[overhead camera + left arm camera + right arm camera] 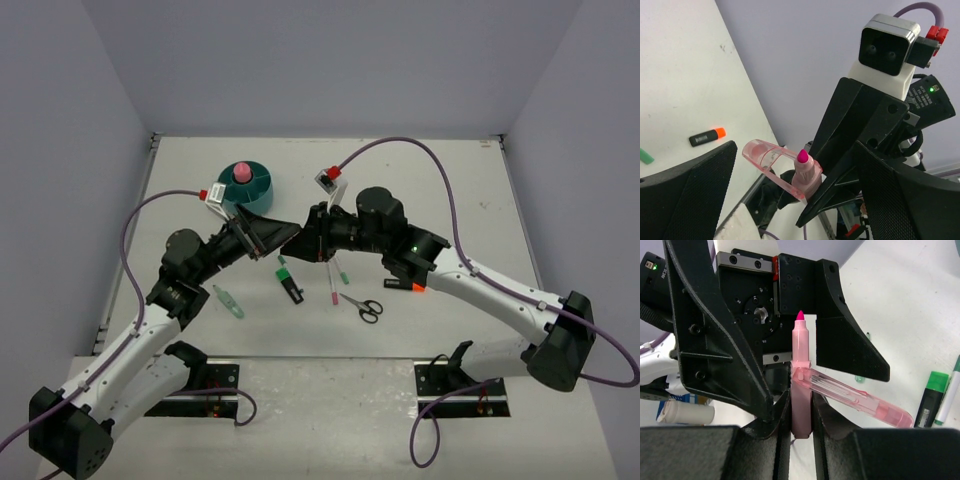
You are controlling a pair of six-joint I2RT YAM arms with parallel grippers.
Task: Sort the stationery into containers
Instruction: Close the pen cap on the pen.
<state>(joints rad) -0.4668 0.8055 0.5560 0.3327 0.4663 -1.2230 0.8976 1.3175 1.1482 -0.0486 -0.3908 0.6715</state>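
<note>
We find the right gripper (801, 407) clenched on the uncapped pink marker (800, 360), held above the table (450, 200) near the teal organizer (263, 193); the left gripper (796, 150) faces it, jaws fully released.

I could read no word or number anywhere. On the right arm's black housing (924, 97), beside a lit green lamp (932, 89), the left wrist view showed a few lines of small white print, too fine to make out. The right wrist view had similar white print on a black part (647, 262) at its upper left corner, likewise illegible. Low at the left of that view sat a white cylinder in front of something blue and orange, too blurred to read. The black-and-green marker (930, 400) on the bench (920, 300) carried a pale printed patch on its barrel, also unreadable.
</note>
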